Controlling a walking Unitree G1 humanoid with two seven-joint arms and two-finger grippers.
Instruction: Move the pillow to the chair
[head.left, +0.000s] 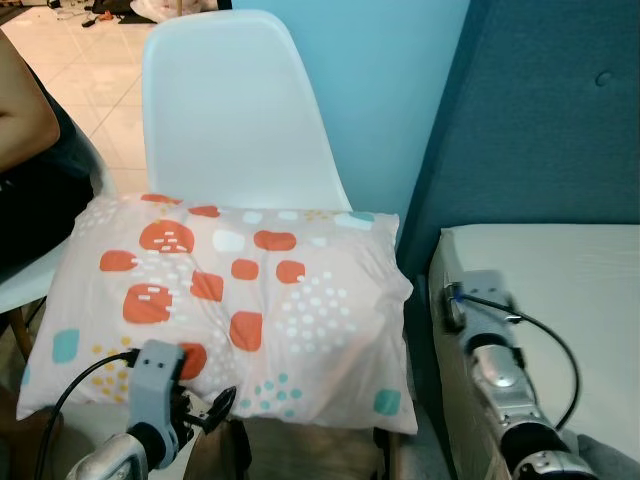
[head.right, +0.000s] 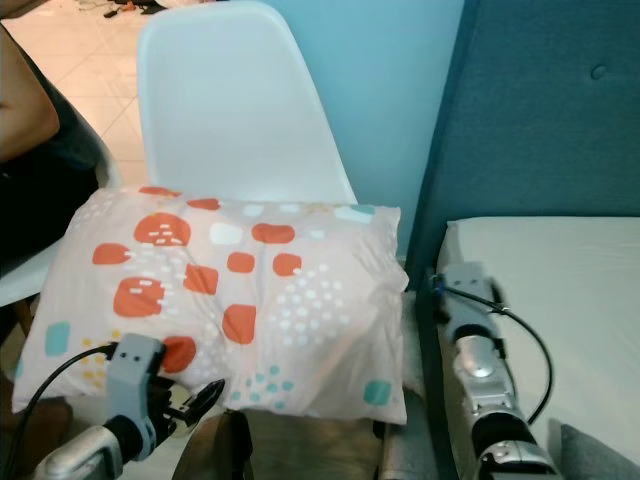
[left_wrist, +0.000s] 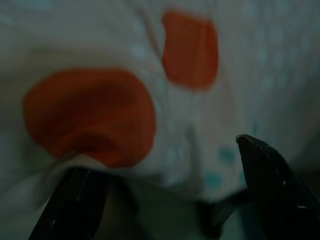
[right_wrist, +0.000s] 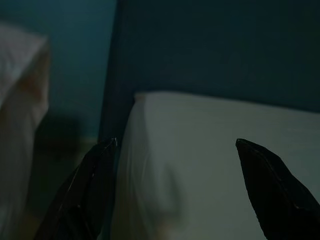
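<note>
Pillow (head.left: 230, 300) cloth lies just ahead of the left pincer (left_wrist: 170, 200), whose black fingers are spread apart at its near edge and grip nothing, seemingly letting go. Beyond that pincer the spotted pillow rests across the seat of the white chair (head.left: 235, 110), overhanging both sides. The right pincer (right_wrist: 175, 190), fingers parted and empty, points at the bed (head.left: 570, 290) beside the chair.

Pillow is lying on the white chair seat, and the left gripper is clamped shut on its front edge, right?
Not quite. The pillow does lie on the white chair, but the left gripper is open at its front edge; the left wrist view shows the fingers apart.
</note>
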